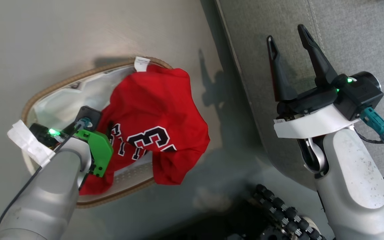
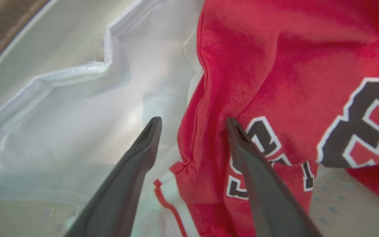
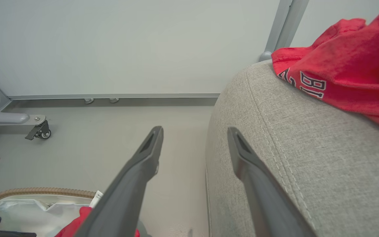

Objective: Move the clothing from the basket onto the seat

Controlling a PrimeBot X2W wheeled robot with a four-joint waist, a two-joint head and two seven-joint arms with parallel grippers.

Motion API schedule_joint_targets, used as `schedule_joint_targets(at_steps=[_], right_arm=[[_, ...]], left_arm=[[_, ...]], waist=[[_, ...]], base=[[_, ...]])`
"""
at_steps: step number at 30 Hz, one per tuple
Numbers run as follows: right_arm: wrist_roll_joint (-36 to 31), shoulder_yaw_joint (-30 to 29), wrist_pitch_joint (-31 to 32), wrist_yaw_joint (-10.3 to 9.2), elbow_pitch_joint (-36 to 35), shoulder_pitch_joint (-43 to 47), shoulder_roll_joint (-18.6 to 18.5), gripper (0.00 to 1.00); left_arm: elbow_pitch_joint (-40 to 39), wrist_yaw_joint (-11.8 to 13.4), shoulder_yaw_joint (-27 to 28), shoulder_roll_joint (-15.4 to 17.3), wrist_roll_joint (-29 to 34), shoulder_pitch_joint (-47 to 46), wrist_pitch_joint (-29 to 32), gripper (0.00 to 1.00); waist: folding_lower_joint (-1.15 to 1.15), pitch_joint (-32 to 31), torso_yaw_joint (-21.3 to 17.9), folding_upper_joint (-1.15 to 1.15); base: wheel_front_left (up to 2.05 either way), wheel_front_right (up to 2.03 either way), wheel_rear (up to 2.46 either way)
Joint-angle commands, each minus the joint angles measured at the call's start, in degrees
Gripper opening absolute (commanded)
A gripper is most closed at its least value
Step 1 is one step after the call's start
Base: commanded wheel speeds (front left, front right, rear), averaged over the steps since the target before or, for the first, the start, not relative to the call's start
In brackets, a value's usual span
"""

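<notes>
The red jersey [image 1: 155, 103] with black-and-white numbers lies draped across the basket [image 1: 62, 106], its lower part hanging over the brown rim. My left forearm [image 1: 55, 180] reaches down into the basket. In the left wrist view my left gripper [image 2: 192, 124] is open: one finger over the white liner [image 2: 77, 115], the other resting on the jersey [image 2: 291, 82] by its edge fold. My right gripper [image 1: 286, 33] stands open and empty over the near edge of the grey seat [image 1: 345, 40]. A second red garment [image 3: 347, 72] with small lettering lies on the seat [image 3: 291, 148].
Grey floor runs between basket and seat. My base with black rollers [image 1: 278, 213] sits at the bottom. A wheeled metal frame [image 3: 39, 130] stands by the white wall. A white tag [image 1: 142, 63] hangs at the basket's far rim.
</notes>
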Motion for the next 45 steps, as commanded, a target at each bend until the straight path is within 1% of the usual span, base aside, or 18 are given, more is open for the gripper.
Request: schedule_joint_targets(at_steps=[1,4,8,9,10,12,18,23,27,32,38,45], right_arm=[[0.52,0.22,-0.01,-0.08,-0.47,-0.83,-0.05,1.0],[1.02,0.59,-0.01,-0.08,-1.0,-1.23,-0.04,1.0],[1.43,0.98,-0.01,-0.08,-1.24,-1.13,-0.06,1.0],[1.46,0.99,-0.01,-0.08,-1.24,-1.11,-0.06,1.0],[1.5,0.96,-0.01,-0.08,-1.18,-1.09,-0.05,1.0],[1.48,0.81,-0.01,-0.08,-0.89,-1.05,-0.06,1.0],[0.51,0.46,-0.01,-0.08,0.45,-0.95,-0.06,1.0],[-1.3,-0.04,-0.01,-0.08,1.83,0.2,-0.09,1.0],[-3.6,-0.75,-0.02,-0.08,3.34,1.63,-0.1,1.0],[-6.15,-2.13,-0.02,-0.08,5.15,4.35,-0.13,1.0],[-9.22,-4.32,-0.02,-0.08,7.61,8.77,-0.12,1.0],[-11.35,-4.96,-0.01,-0.08,9.36,13.59,-0.13,1.0]], left_arm=[[0.21,-0.16,-0.64,0.9,-0.56,-1.54,0.48,1.0],[0.47,-0.16,-1.87,1.83,-2.43,-2.58,1.63,1.0],[0.58,-0.16,-3.62,2.25,-4.38,-3.14,3.1,1.0],[0.44,-0.16,-3.98,2.32,-4.89,-3.27,3.3,0.97],[0.23,-0.16,-4.46,2.33,-5.55,-3.36,3.32,0.37],[-0.09,-0.16,-5.3,2.35,-6.5,-3.23,3.15,0.0],[-1.32,-0.16,-7.82,1.81,-9.11,-1.93,0.78,0.0],[-2.4,-0.16,-10.23,0.65,-10.61,-0.14,-2.21,0.0],[-3.34,-0.16,-12.18,0.06,-11.74,1.57,-4.98,0.0],[-4.88,-0.16,-12.8,-0.58,-13.56,4.13,-7.23,0.0],[-7.89,-0.16,-13.1,-0.35,-12.84,5.93,-8.19,0.0],[-16.94,0.36,-10.34,1.35,-9.69,7.46,-8.09,0.0]], waist=[[-0.01,4.08,-3.4,0.0],[-0.01,5.14,-3.91,0.0],[-0.01,5.65,-4.24,0.0],[-0.01,5.67,-4.23,0.0],[-0.01,5.65,-4.19,0.0],[-0.01,5.43,-4.01,0.0],[-0.01,3.08,-2.84,0.0],[-0.01,-1.4,-1.14,0.0],[-0.01,-6.99,0.64,0.0],[-0.01,-14.67,3.04,0.0],[-0.01,-24.41,6.48,0.0],[-0.01,-34.05,8.91,0.0]], base=[[0.0,0.0,0.0],[0.0,0.0,0.0],[0.0,0.0,0.0],[0.0,0.0,0.0],[0.0,0.0,0.0],[0.0,0.0,0.0],[0.0,0.0,0.0],[0.0,0.0,0.0],[0.0,0.0,0.0],[0.0,0.0,0.0],[0.0,0.0,0.0],[0.0,0.0,0.0]])
